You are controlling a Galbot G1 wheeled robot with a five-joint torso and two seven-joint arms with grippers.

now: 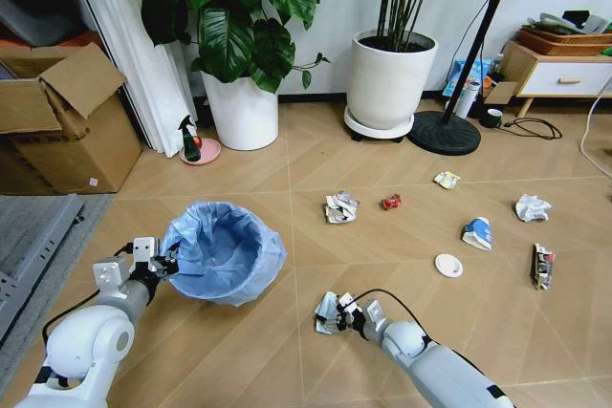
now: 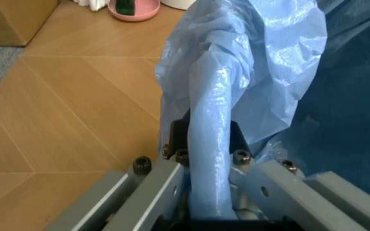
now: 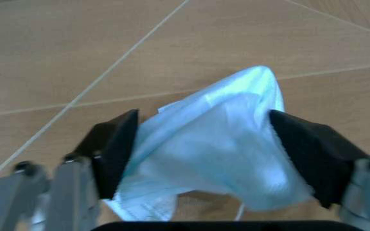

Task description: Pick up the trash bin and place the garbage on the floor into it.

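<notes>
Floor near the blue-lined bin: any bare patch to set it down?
Bare wooden parquet floor lies between the small blue-bag-lined trash bin, held at its rim by the left claw, and the white round lid. Right of that lid, crushed wrappers crowd the floor.

A home living room: parquet floor (image 1: 239,179), potted plants (image 1: 239,45) (big white pots), standing fan (image 1: 478,54), cardboard box (image 1: 67,121).

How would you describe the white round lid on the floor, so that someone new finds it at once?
Start at the black fan base beside the big white planter and come toward the robot across the floor. The white round lid lies flat just below the blue-white crushed cup. Unlike the crumpled litter around it, it is a smooth plain disc.
</notes>
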